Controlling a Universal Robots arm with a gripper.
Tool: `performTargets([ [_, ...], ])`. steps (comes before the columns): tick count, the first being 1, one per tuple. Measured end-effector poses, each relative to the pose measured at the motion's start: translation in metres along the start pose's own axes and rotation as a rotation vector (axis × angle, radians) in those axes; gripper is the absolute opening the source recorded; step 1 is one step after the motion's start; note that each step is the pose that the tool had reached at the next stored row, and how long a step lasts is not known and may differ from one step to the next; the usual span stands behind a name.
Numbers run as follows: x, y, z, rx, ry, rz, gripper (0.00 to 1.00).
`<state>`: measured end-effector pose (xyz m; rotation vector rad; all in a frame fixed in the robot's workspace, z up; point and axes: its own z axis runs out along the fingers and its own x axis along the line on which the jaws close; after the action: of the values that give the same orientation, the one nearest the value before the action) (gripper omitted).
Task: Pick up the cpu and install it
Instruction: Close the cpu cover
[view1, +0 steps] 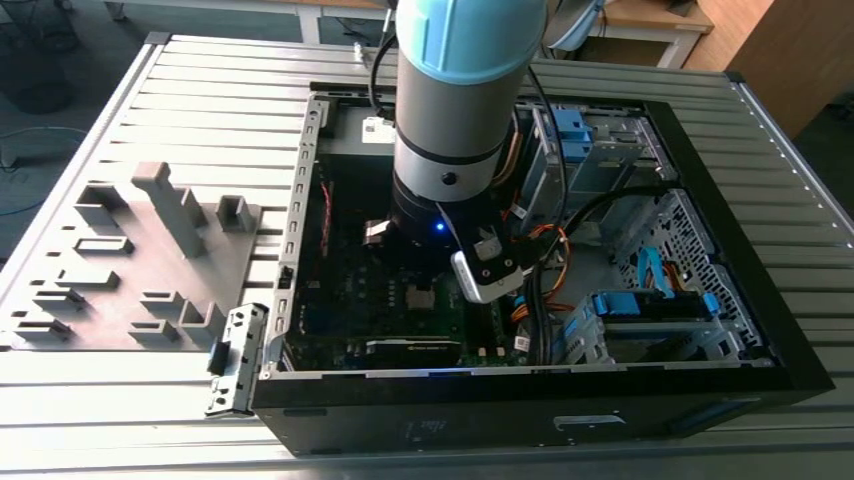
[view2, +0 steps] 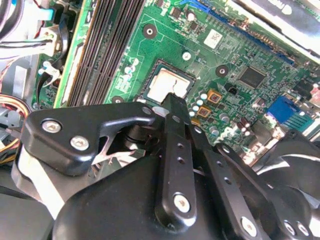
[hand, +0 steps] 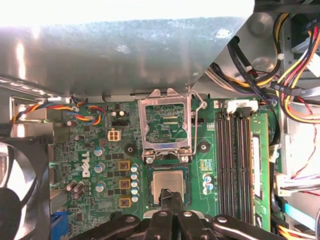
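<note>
Gripper (hand: 172, 196) narrow, fingers together, tips at cpu (hand: 166, 181) lying in socket (hand: 187, 181); judgement: contact should be light, vertical, chip flat.

Grey arm (view1: 447, 130), pale-blue joint cap (view1: 467, 35), black jaws, silver screws (view2: 80, 143)

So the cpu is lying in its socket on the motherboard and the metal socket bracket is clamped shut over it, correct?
Not quite. The metal socket bracket is flipped open and lies back beside the socket, not clamped over it. The cpu does lie in its socket on the motherboard, with its face bare. The first wrist view shows this.
</note>
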<state>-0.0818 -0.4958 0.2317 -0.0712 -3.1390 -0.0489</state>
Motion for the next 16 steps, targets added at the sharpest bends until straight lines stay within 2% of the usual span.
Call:
performTargets([
  [12,-0.0001,0.0000,-0.0006,0.0003,0.0001,0.000,0.11],
  [16,-0.0028,0.0016,-0.0004,0.0001,0.0001,0.000,0.11],
])
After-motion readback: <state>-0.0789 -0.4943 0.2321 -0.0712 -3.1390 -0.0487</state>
